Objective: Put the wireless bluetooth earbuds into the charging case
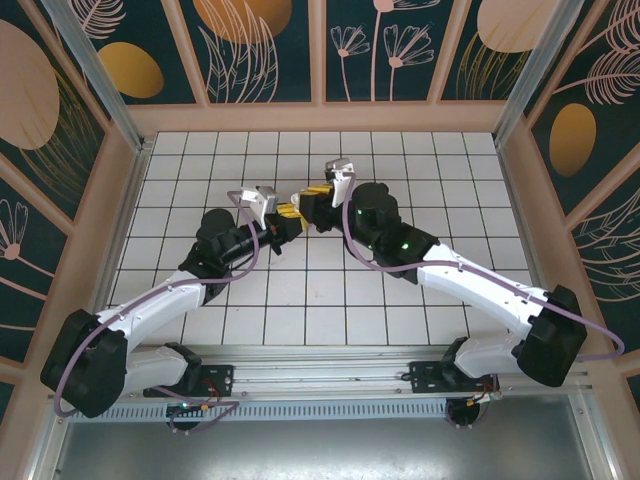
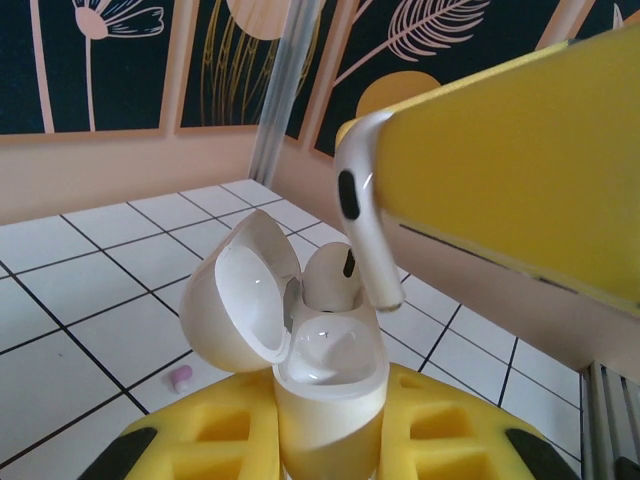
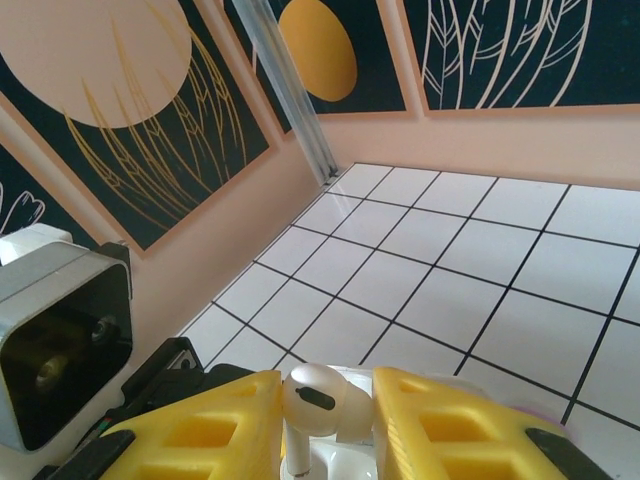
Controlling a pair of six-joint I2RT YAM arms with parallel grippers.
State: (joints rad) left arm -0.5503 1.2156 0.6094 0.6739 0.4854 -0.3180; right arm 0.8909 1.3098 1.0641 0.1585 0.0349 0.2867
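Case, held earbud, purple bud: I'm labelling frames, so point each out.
case (image 2: 330, 410), left wrist view, lower body
held earbud (image 2: 362, 230), left wrist view, stem
purple bud (image 2: 182, 376), left wrist view, its middle

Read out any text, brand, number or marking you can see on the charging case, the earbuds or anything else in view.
No readable text in any view.
On the charging case: plain white, no brand or label visible.
On the white earbud above it: a dark oval patch, no lettering.
On the wall panels: flower and leaf drawings only, no words.
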